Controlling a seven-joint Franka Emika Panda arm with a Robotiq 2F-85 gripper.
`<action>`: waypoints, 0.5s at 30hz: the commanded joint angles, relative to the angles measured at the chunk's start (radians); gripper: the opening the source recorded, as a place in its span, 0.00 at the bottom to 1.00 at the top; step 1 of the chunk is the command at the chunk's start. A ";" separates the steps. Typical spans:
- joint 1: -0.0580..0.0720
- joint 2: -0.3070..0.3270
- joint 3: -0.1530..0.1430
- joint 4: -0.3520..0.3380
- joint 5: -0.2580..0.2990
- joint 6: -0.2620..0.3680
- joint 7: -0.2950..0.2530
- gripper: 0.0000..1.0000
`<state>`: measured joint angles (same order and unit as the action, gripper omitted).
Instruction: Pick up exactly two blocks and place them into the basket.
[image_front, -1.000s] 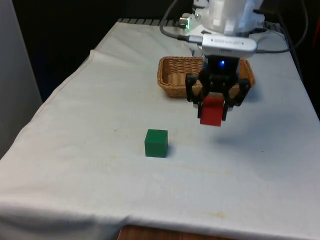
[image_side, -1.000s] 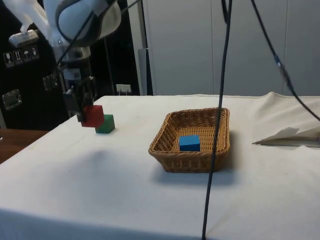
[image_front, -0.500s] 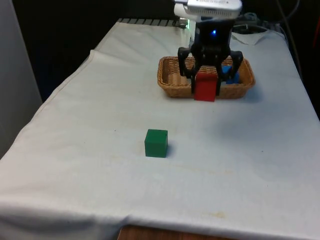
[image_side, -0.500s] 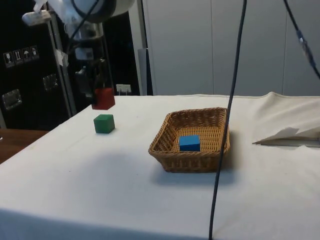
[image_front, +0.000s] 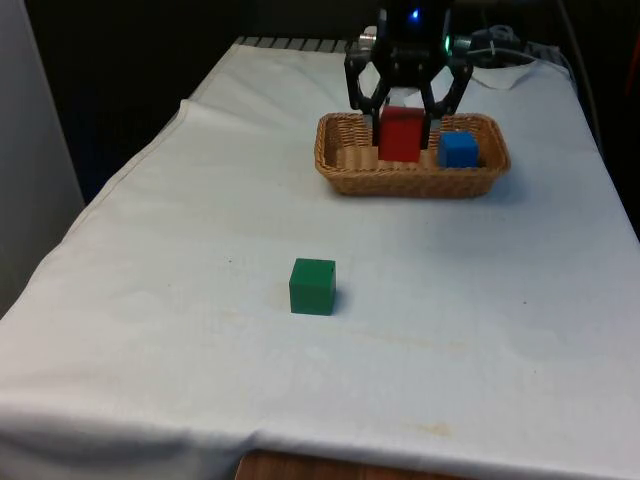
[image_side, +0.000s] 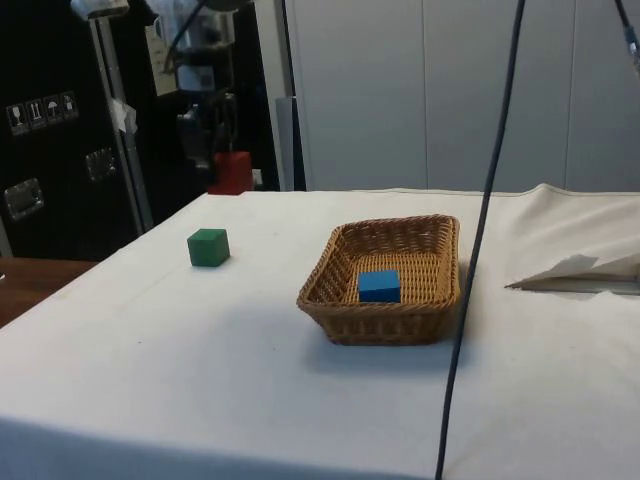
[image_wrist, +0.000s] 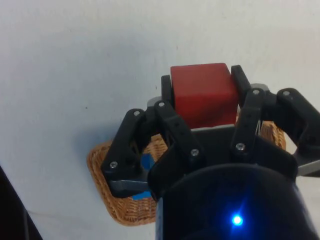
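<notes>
We see the gripper (image_front: 403, 112) clamped on the red block (image_front: 401, 135), carrying it in the air, well above the counter (image_front: 200, 220). From the front it hangs before the wicker basket (image_front: 340, 170), which holds a blue block (image_front: 458, 150). The green block (image_front: 312, 286) sits on the white cloth, well apart from the basket.

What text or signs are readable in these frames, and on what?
No words or numbers can be read.
Small white pictogram stickers sit on the dark cabinet in the side view; their symbols are too small to make out.
The red block, blue block, green block and wicker basket show no markings.
</notes>
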<state>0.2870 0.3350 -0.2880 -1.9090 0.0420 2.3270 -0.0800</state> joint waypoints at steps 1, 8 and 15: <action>0.000 -0.011 0.000 -0.011 -0.004 0.001 0.000 0.04; 0.006 -0.104 -0.004 -0.120 -0.042 0.029 0.014 0.04; 0.006 -0.172 -0.004 -0.200 -0.060 0.040 0.016 0.04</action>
<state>0.2890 0.1710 -0.2880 -2.1000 -0.0040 2.3560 -0.0750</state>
